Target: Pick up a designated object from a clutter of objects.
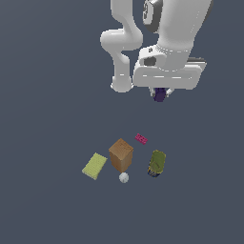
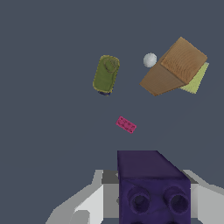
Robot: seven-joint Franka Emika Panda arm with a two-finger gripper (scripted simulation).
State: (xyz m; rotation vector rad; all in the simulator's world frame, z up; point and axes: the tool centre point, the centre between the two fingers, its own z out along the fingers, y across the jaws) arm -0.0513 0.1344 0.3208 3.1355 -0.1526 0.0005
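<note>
One purple block (image 2: 153, 188) sits clamped in the end effector (image 1: 160, 94), raised well above the bench (image 1: 47, 119); the wrist view shows its round raised studs facing the camera and its long axis running away from the lens. Pale fingers (image 2: 89, 203) flank it. Held high, the white arm (image 1: 157, 33) has its wrist pointing down. Five items lie below: one pink brick (image 1: 141, 138), one brown box (image 1: 121, 155), one olive pack (image 1: 157, 163), one yellow-green pad (image 1: 95, 166), one white ball (image 1: 124, 177).

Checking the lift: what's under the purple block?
Under the purple block, held in the hand, only bare floor shows; the block covers some floor in the wrist view.
</note>
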